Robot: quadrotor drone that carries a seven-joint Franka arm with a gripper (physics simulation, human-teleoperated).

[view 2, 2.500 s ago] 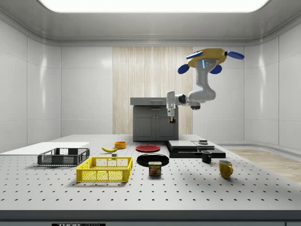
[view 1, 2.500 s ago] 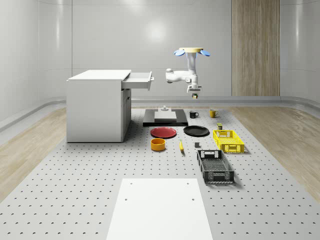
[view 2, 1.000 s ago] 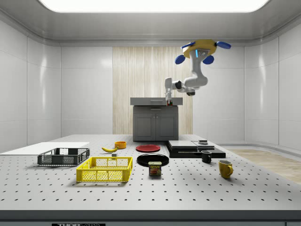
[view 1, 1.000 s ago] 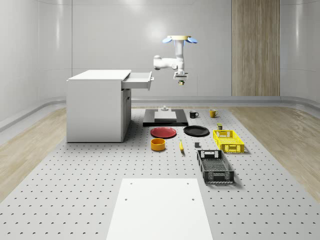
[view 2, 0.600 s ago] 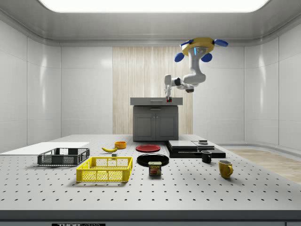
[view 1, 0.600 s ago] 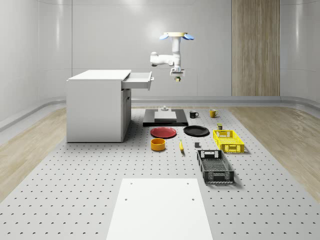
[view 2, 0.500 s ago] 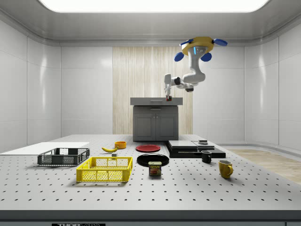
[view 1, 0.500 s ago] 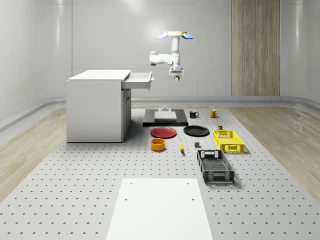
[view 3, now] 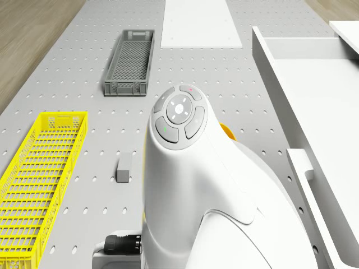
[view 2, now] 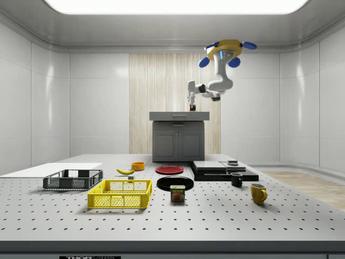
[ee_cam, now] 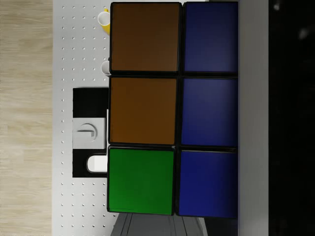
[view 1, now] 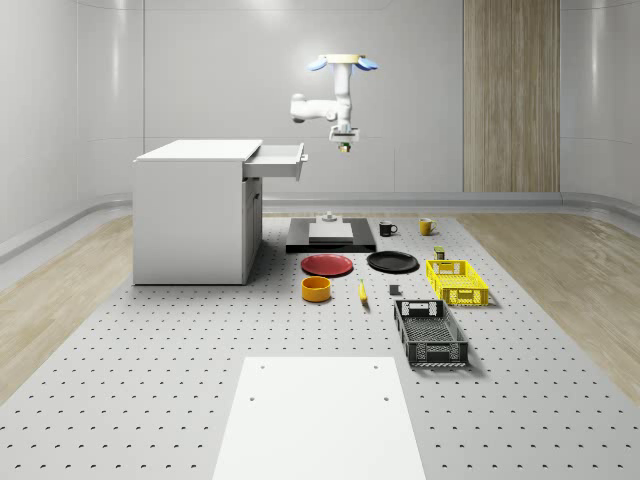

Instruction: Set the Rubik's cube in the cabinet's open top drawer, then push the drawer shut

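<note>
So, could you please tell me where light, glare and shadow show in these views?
Side view: a ceiling panel lights the room; mug casts soft shadow. Whole-scene view: wall glare behind the drone and gripper, airborne right of the drawer. Wrist view: the gripped cube looks dim.

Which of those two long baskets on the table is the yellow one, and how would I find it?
Start at the big white cabinet on the perforated table; across the table lie two long mesh crates. The yellow plastic crate lies behind the dark grey crate, nearer the mugs, and its bright colour gives it away.
</note>
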